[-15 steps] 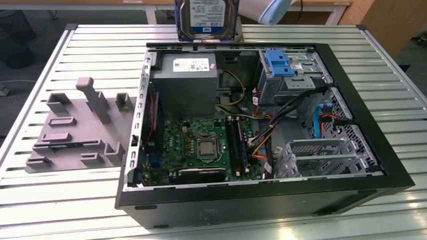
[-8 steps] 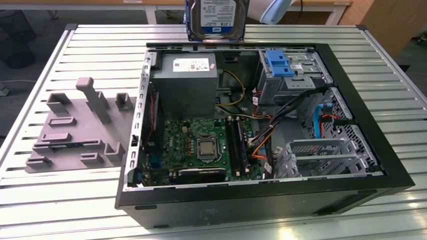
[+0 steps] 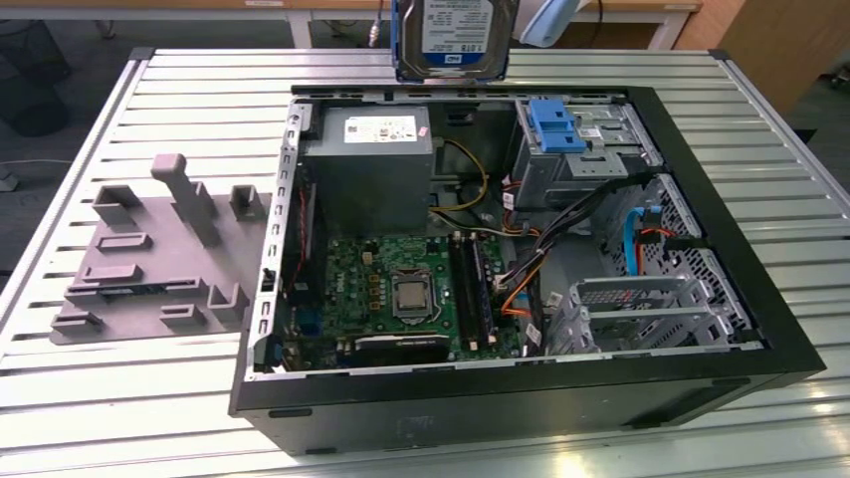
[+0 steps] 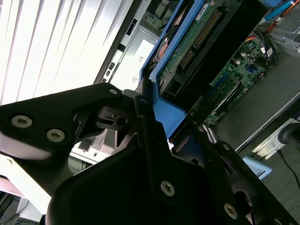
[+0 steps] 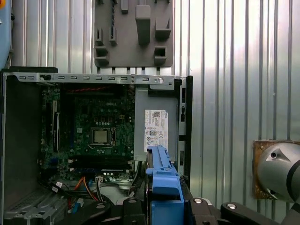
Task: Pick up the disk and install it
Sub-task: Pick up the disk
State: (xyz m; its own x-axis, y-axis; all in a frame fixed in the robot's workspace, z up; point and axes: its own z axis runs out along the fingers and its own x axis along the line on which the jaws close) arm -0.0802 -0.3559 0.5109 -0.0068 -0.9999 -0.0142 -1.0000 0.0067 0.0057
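Gripper (image 5: 164, 208) jaws clamping one disk (image 3: 452, 35) by blue side rails, disk hanging edge-down between jaws. Directly below jaws: one open computer case (image 3: 743, 329) holding one blue bracket (image 3: 552, 124). Carrying well likely means holding disk square, clearing cables (image 3: 525, 289). Farther off: one grey fixture (image 3: 146, 259).

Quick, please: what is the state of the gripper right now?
Gripper: shut on the disk, holding it above the open computer case.

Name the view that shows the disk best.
The exterior view: the disk turns its label toward the camera. The second wrist view shows its circuit-board underside; the first wrist view shows its blue rail edge-on.
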